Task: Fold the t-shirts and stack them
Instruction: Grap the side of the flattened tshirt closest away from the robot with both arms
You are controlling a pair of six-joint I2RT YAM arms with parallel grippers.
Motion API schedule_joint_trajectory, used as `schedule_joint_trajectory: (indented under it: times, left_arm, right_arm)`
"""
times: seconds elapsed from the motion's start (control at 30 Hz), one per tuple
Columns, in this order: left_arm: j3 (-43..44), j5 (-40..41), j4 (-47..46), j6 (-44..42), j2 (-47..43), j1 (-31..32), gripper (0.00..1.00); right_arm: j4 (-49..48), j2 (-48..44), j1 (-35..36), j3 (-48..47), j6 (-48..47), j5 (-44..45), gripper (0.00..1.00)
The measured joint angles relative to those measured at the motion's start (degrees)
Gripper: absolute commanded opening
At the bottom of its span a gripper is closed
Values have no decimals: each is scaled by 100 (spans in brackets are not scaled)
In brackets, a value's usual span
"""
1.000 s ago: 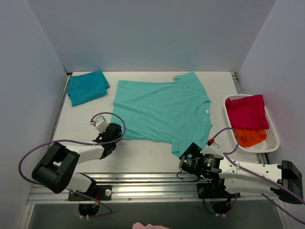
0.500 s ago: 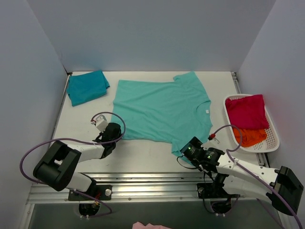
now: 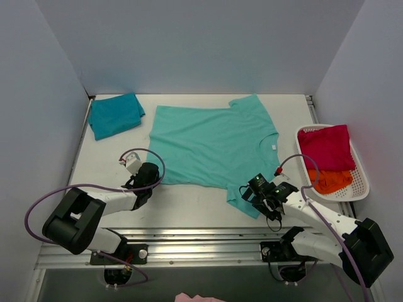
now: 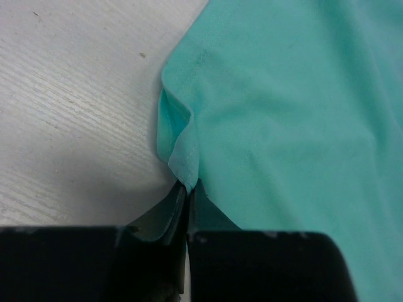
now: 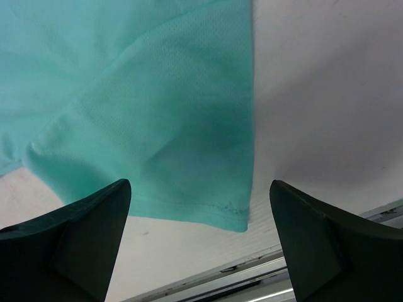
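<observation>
The light mint-green t-shirt (image 3: 217,143) lies spread flat in the middle of the table, collar to the right. My left gripper (image 3: 150,180) is shut on its near left corner; the left wrist view shows the hem (image 4: 182,151) pinched between the closed jaws. My right gripper (image 3: 259,200) is open over the shirt's near right sleeve, whose hem (image 5: 208,207) lies between the wide-apart fingers (image 5: 69,239) in the right wrist view. The darker teal-blue t-shirt (image 3: 115,114) lies folded at the far left corner.
A white basket (image 3: 352,189) at the right edge holds a red cloth (image 3: 326,147) and an orange cloth (image 3: 330,181). A metal rail (image 3: 189,238) runs along the near table edge. Walls close in the left, back and right.
My right gripper has shifted slightly and come down lower over the near sleeve of the mint-green shirt. My left gripper has stayed in place.
</observation>
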State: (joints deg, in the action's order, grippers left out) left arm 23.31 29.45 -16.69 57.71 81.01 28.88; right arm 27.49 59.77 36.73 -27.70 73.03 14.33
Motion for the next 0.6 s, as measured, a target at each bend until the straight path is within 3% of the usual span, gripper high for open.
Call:
schedule_joint_trajectory:
  times: [0.43,0.6]
  left_arm:
    - [0,-22,-136,-39,79,-13,2]
    - [0,-35,-197,-39,107,-17,2]
  right_arm:
    - [-79,-96,0,223,-26,-505,62]
    - [-70,-101,7,254,-7,-522,39]
